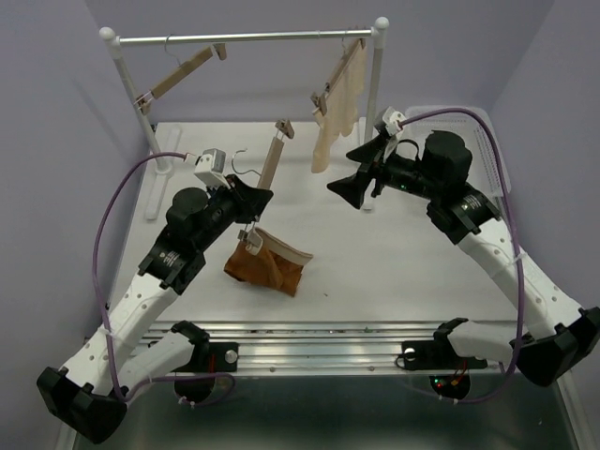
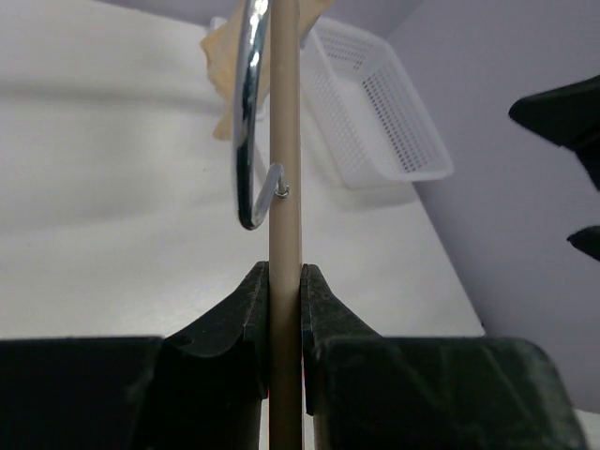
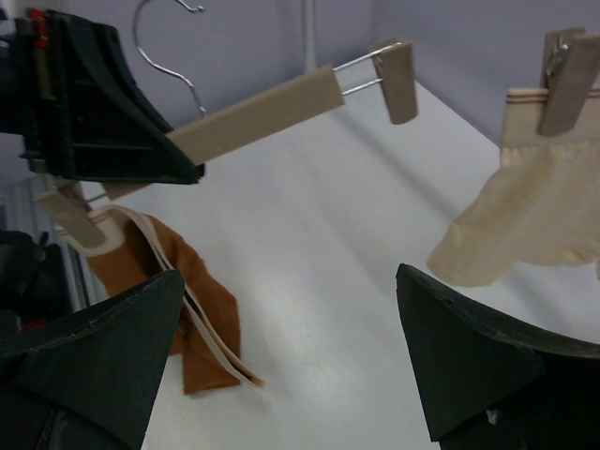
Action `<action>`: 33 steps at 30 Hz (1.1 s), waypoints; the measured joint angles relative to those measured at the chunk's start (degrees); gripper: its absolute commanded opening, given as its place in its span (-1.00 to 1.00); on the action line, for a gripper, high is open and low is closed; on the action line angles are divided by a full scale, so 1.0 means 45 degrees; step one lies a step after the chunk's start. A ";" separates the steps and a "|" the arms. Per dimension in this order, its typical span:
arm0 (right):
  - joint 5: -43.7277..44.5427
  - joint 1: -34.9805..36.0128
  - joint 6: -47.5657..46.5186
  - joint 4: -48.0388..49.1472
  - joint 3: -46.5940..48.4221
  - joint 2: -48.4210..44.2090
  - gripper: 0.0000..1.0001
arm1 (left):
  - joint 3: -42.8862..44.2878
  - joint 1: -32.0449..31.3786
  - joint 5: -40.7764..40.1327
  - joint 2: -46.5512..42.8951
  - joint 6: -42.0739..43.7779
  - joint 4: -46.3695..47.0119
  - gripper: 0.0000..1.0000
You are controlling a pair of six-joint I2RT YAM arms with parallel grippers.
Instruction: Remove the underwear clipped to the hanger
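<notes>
Clamping the tilted light-wood bar hanger [image 1: 272, 161], left tool [image 1: 253, 199] dangles rust-brown fabric underwear [image 1: 267, 270] low-left of the wide-spread right tool [image 1: 349, 189].

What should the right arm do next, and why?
Probably bring the open right gripper to the hanger's bar and grip it near the upper clip, so the left gripper can let go. The left gripper clamps the hanger, the upper clip is empty, and only the lower clip holds the garment.

Left arm [image 1: 141, 292] and right arm [image 1: 525, 274]: white shells low, black joints above, a purple cable [image 1: 99, 246] along each. Left claw [image 1: 258, 195] and right claw [image 1: 345, 192] are matte-black wedges.
</notes>
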 measured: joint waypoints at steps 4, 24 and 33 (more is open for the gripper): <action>-0.0427 0.0005 0.2735 0.2803 -0.1326 -0.0510 1.00 | -0.0131 0.0000 0.0049 0.0228 -0.0549 0.1802 -1.00; -0.0267 0.0000 1.2211 1.1589 -0.2948 0.3011 0.92 | -0.0379 0.0000 0.3691 0.1914 -0.1603 0.4998 -1.00; -0.0369 0.0000 1.3206 1.2959 -0.2739 0.3900 0.31 | -0.0301 0.0000 0.4629 0.2268 -0.1642 0.5479 -1.00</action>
